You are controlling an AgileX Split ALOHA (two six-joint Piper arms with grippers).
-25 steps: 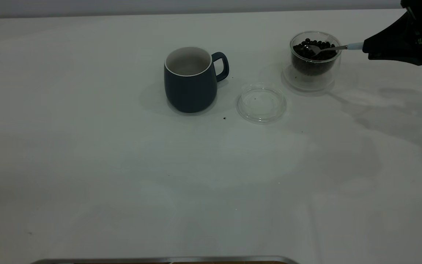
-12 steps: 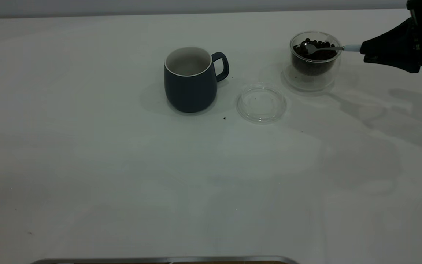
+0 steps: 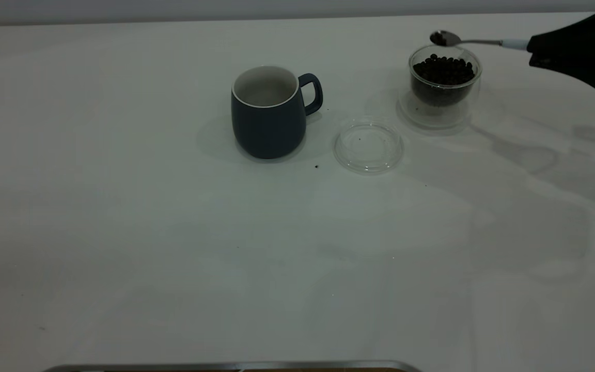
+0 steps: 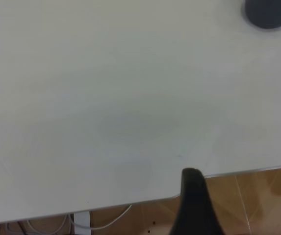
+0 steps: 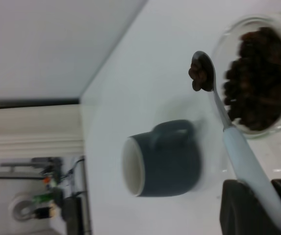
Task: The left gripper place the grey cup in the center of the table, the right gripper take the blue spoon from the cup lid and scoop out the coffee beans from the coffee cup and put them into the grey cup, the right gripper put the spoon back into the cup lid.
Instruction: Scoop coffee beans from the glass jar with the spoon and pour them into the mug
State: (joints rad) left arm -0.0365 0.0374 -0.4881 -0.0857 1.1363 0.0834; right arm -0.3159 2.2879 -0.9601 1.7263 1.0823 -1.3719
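One scoop under way: blue spoon (image 3: 475,41) lifted clear above the rim of the coffee cup (image 3: 444,85), bowl loaded with a few coffee beans (image 5: 200,74), handle clamped in the right end effector (image 3: 535,51) at the counter's far right. Main heap of beans seated in the glass cup, close to the brim. Grey cup (image 3: 269,111) upright near the middle of the counter (image 3: 173,248), handle turned toward the cup lid (image 3: 369,144), which lies flat and bare between mug and glass cup, touching neither.

Judged done: mug placed, spoon taken from the lid, beans scooped. Judged left: carrying the load across to the mug, tipping it in, returning the spoon to the lid.

Mug interior pale and seemingly without beans, though its bottom is out of sight. Right arm cut off by the exterior picture's edge; fingertips only partly shown beside the handle in its wrist view. Left end effector (image 4: 195,196) back at the near counter edge, well apart from everything, a single dark finger showing; open or closed cannot be told. Several dark specks scattered on the counter, too small to identify.
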